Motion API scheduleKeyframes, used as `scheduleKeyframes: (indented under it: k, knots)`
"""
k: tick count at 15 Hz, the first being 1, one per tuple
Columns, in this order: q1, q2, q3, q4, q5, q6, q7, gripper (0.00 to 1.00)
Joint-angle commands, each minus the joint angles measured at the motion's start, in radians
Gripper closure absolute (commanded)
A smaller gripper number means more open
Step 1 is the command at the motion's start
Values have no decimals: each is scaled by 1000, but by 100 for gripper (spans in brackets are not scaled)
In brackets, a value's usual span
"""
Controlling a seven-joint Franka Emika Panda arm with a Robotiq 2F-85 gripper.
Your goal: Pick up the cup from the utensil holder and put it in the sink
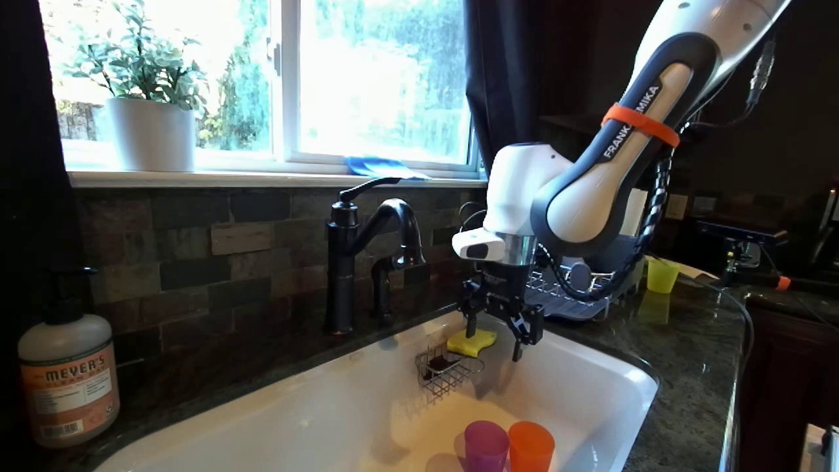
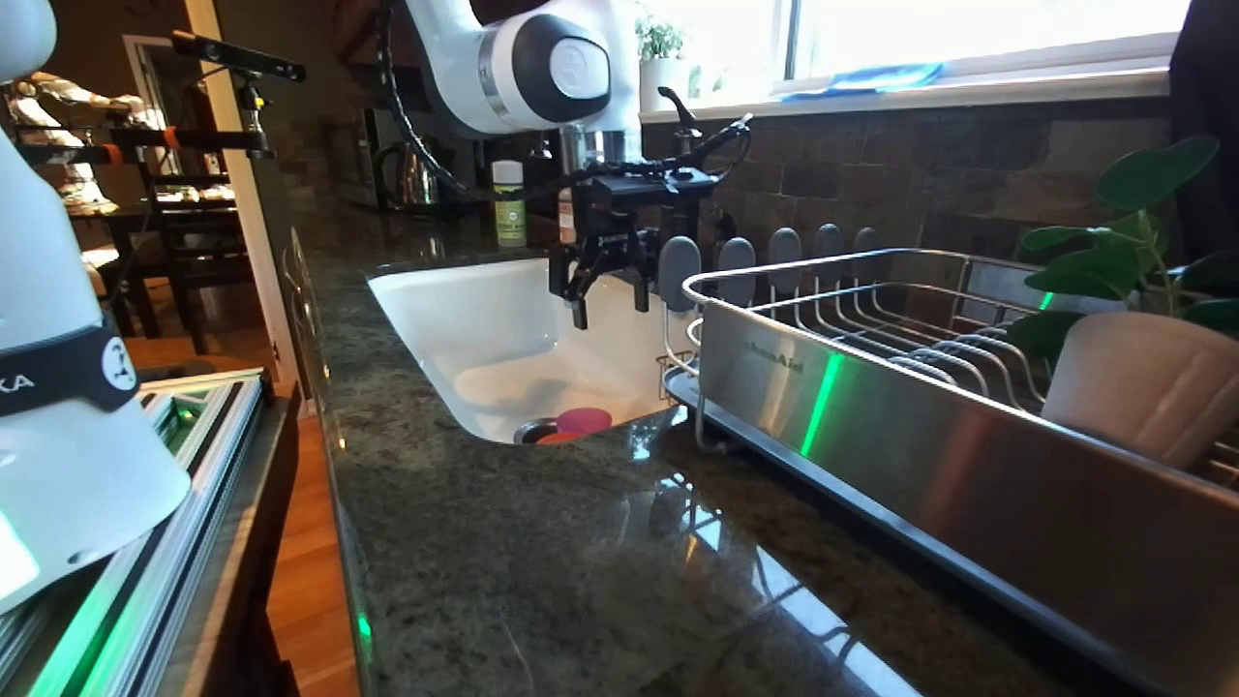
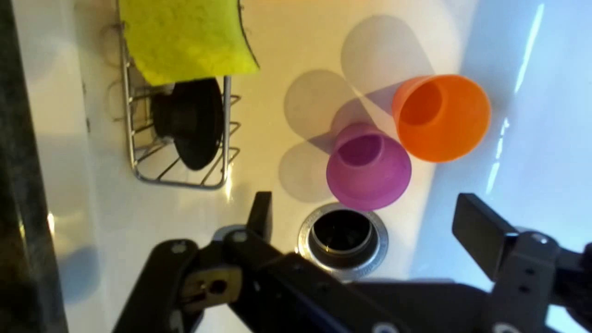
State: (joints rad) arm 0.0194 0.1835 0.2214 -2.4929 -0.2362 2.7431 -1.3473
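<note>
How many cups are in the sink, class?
2: purple cup near the drain, orange cup beside the purple one. The sink is partly hidden, so others are possible.

Dark, glossy countertop (image 2: 523, 561): it is framing the sink (image 1: 295, 419) and bearing the tap (image 1: 341, 275), rack (image 2: 910, 416), soap (image 1: 69, 387) and can (image 2: 509, 208); a yellow cup (image 1: 662, 275) is standing near the rack.

"MEYER'S" marks the orange-labelled plastic pump bottle (image 1: 69, 387); "FRANK" and "MIKA" the white-and-black robot arm (image 1: 609, 164); "KA" a black-banded white robot base (image 2: 77, 436); faint "Aid" the metal dish rack (image 2: 871, 426).
</note>
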Motion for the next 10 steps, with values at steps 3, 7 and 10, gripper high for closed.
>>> scheduleKeyframes:
  k: [3,7,10]
  knots:
    - [4,-325,-9,-180,242,9,-147,0]
    - [6,-543,-99,-242,165,-30,27,0]
    - [32,-512,-151,-201,115,-6,63,0]
